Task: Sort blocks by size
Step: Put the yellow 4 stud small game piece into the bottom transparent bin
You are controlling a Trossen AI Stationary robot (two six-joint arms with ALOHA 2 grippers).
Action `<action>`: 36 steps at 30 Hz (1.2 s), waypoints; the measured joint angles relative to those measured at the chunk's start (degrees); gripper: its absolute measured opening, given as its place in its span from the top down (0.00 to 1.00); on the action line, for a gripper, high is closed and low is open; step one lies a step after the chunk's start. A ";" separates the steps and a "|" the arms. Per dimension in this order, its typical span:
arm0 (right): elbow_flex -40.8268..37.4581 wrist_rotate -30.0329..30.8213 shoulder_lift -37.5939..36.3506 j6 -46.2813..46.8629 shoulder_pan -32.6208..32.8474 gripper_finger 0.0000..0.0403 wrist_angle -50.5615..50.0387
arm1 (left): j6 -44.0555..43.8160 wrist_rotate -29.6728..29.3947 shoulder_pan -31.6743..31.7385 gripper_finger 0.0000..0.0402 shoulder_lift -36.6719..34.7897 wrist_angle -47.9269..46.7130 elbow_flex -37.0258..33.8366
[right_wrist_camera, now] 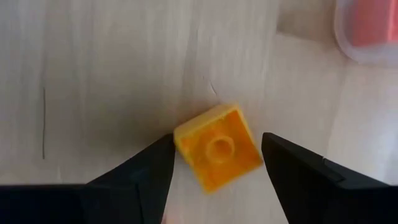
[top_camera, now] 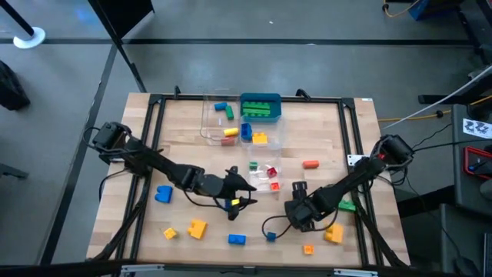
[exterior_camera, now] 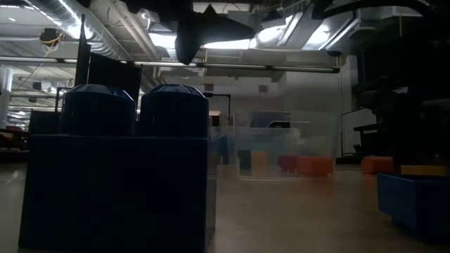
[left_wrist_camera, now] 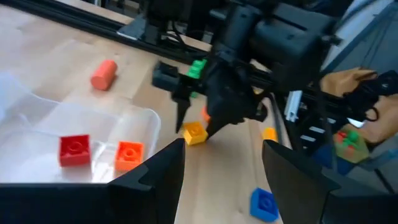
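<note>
My right tool (right_wrist_camera: 217, 155) is holding a small yellow block (right_wrist_camera: 217, 147) cornerwise between its fingertips, just off the worktop (right_wrist_camera: 112, 68). My left tool (left_wrist_camera: 221, 165) is open, empty, just beside the clear tub (left_wrist_camera: 74, 124) with a red block (left_wrist_camera: 74, 150) and an orange block (left_wrist_camera: 129, 154) in it.

Left gripper (top_camera: 244, 192): beside small tub (top_camera: 265, 175), mid-table
Right gripper (top_camera: 298, 187): near front
Blocks (top_camera: 197, 228): scattered on table (top_camera: 184, 131)
</note>
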 joint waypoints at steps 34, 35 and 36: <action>25.03 24.07 0.02 -18.83 -3.64 0.63 -12.22 | -23.39 -4.09 -12.22 0.51 -13.81 -37.44 0.05; 25.03 24.94 0.02 -19.56 -4.62 0.63 -11.90 | -25.75 -3.30 -12.70 0.51 -14.20 -38.97 0.07; 25.01 25.08 0.02 -19.83 -5.72 0.62 -11.82 | -27.95 -2.52 -13.27 0.51 -14.58 -40.59 0.07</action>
